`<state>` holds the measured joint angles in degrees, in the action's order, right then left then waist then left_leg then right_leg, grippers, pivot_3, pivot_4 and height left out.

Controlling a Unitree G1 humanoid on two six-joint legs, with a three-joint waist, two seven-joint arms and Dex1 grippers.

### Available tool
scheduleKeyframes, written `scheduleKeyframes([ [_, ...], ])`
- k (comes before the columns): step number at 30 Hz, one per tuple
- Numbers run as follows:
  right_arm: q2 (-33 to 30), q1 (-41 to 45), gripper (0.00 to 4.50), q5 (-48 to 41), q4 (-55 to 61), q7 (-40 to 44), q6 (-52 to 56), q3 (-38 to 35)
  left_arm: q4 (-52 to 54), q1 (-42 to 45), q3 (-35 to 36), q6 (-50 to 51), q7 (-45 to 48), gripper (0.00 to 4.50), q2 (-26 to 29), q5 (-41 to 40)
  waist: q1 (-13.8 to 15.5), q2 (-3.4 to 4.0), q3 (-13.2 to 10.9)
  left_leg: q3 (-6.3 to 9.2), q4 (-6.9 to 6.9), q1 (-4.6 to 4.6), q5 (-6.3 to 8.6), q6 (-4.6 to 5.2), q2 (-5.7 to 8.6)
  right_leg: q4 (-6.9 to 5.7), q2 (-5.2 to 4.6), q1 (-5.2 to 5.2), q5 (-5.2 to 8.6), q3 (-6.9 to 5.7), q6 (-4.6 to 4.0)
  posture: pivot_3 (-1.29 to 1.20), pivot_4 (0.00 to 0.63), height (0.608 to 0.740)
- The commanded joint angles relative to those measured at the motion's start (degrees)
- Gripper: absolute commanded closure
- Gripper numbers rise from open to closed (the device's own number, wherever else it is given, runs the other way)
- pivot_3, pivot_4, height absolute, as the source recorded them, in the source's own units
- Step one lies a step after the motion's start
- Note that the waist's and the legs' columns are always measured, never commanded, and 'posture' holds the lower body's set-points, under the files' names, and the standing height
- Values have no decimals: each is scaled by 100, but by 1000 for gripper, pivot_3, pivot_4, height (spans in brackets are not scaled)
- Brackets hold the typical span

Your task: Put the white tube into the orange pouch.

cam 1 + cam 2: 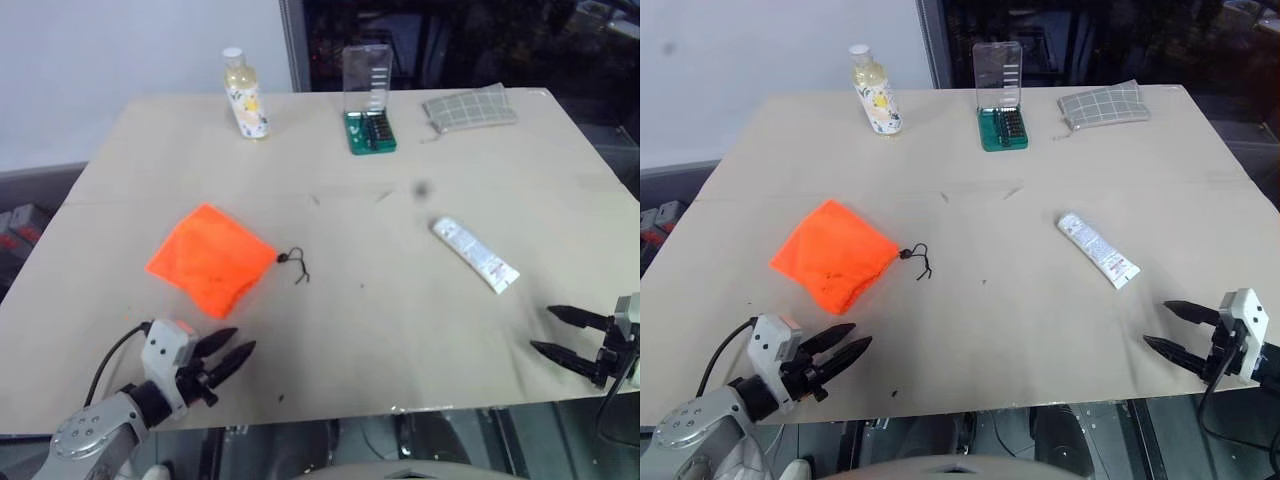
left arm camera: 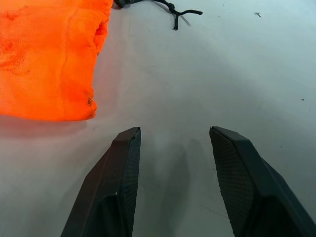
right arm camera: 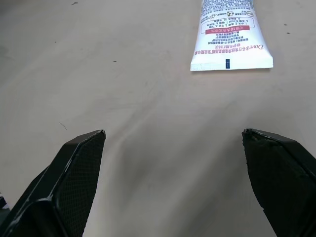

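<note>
- While the small flat white squeeze tube [image 1: 475, 254] lies flat toward the right edge of the beige worktop [image 1: 380, 330], nothing holds it; the right gripper [image 1: 1180, 327], fingers spread wide and empty, hovers near the front-right corner, pointing at the tube's crimped end.
- Because the tube lies so flat, the fingers could scrape the worktop or slide over it and push it away; closing on the crimp alone might let it slip out.
- Lying toward the left edge, well apart from the tube, the bright orange soft fabric pouch [image 1: 210, 258] is collapsed flat, its thin black drawstring cord [image 1: 296, 264] trailing toward the middle. Its mouth looks closed, so the tube would likely push against fabric and shove the pouch along.
- Just in front of the pouch, the left gripper [image 1: 235, 351] hangs with fingers partly open and empty. Pinching both layers together would seal the mouth; catching only the cord would drag the pouch.
- At the far edge, the yellowish bottle [image 1: 245, 95], green case [image 1: 368, 100] and checked cloth pouch [image 1: 468, 106] look safely out of reach.
</note>
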<state>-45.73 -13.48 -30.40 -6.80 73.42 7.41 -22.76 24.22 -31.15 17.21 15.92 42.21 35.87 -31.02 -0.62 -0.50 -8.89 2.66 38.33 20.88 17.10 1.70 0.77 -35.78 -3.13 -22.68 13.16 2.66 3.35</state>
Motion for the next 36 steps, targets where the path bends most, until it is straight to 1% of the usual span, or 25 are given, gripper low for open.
scheduleKeyframes([
  [1, 49, -16, 0, -91, 168, 23, -82, -111, 40, -83, 61, -212, 129, 2238, -94, 50, 0, 0, 0, 0, 0, 0, 0, 0, 0, 0, 0, 0, 0, 0, 0, 0, 150, 740],
  [9, 96, 23, 0, -57, 119, 53, -131, -95, -102, -49, -16, -545, 319, 2238, -189, 383, 0, 2, -5, 0, -1, 0, 0, 0, 0, 0, 0, 0, 1, 0, 1, 0, 150, 740],
  [17, 89, 61, 0, -44, 43, 80, -156, -87, -197, 73, -13, -716, 422, 2238, -302, 421, 1, 2, -6, 1, -1, 0, 0, 0, 0, 0, 0, 0, 1, 0, 2, 0, 150, 740],
  [24, 111, 44, 0, -33, 14, 85, -192, -67, -130, 134, 79, -453, 332, 2238, -306, 279, 1, 2, -6, 1, -1, 0, 0, 0, -1, -1, 0, 0, 1, 0, 2, 0, 150, 740],
  [27, 119, 42, 0, -37, 27, 81, -188, -51, 19, 206, 142, -378, 387, 1485, -341, 45, 2, 1, -6, 1, 0, 0, 0, 0, -1, -1, 0, 0, 0, -1, 2, 0, 150, 740],
  [28, 117, 39, 0, -37, 29, 85, -188, -48, 45, 234, 115, -500, 341, 938, -319, 230, 1, 1, -6, 1, 0, 0, 0, 0, -1, -1, 0, 0, 0, -1, 2, 0, 150, 740],
  [29, 113, 41, 0, -36, 28, 88, -186, -47, 61, 267, 75, -609, 290, 670, -292, 421, 1, 2, -6, 1, 0, 0, 0, 0, -1, -1, -1, 0, 0, 0, 2, 0, 150, 740],
  [30, 107, 46, 0, -33, 23, 88, -185, -47, 130, 354, 20, -681, 204, 146, -257, 616, 2, 1, -6, 1, 0, 0, 0, 0, -1, -1, 0, 0, 0, 0, 2, 0, 150, 740],
  [31, 102, 52, 0, -32, 21, 87, -184, -45, 232, 472, -13, -664, 105, 30, -248, 697, 7, 1, -6, 1, 0, 0, 0, 0, 0, -1, 0, 0, 0, 0, 2, 0, 150, 740],
  [33, 90, 45, 0, -62, 58, 100, -145, -50, 450, 744, -68, -601, -150, 30, -289, 847, 20, 1, -6, 1, 0, 0, 0, 0, 0, -2, 0, 1, 0, 0, 2, 0, 150, 740],
  [36, 72, 30, 0, -153, 173, 164, -89, -65, 578, 1050, -171, -684, -602, 30, -314, 1446, 42, 2, -5, 3, 5, -2, 0, -1, 2, -5, -1, 5, -1, -1, 2, 0, 150, 740],
])
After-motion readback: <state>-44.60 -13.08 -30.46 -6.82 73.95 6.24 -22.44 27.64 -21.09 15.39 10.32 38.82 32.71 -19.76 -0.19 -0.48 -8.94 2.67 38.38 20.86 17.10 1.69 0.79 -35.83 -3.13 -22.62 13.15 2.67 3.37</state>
